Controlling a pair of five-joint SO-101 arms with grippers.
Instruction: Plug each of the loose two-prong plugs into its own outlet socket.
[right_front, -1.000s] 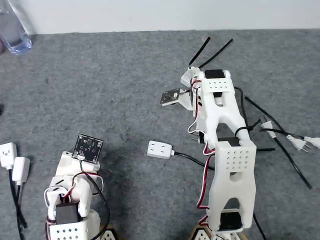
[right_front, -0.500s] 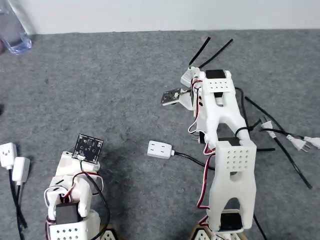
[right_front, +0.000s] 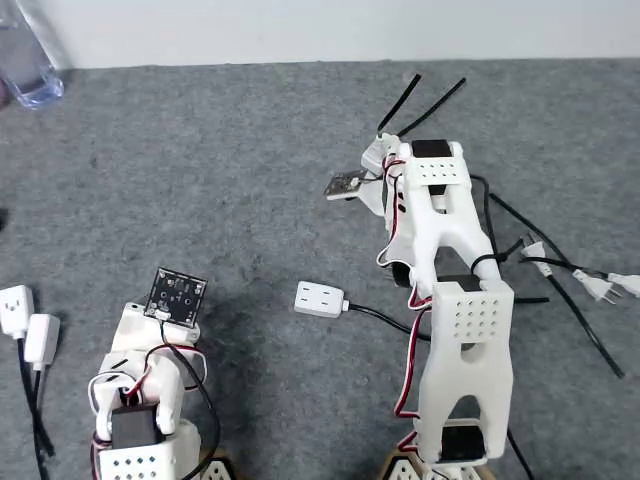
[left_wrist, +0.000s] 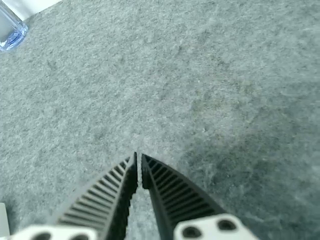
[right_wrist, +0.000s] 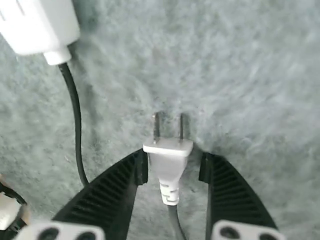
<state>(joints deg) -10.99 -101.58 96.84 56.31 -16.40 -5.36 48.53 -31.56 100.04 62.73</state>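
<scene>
Right gripper (right_wrist: 173, 156) stands spread around a white two-prong plug (right_wrist: 167, 167) on the grey mat (right_wrist: 250, 75), the outlet socket (right_wrist: 37, 25) near; left gripper (left_wrist: 139, 159) has its fingers pressed together.

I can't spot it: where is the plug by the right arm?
Right wrist view: the white two-prong plug sits between the right tool's open fingers, prongs pointing away from it, a white outlet block farther off.

surface: grey felt mat (right_front: 200, 150) | far left corner: clear plastic bottle (right_front: 25, 70) | behind: white wall (right_front: 300, 30)
</scene>
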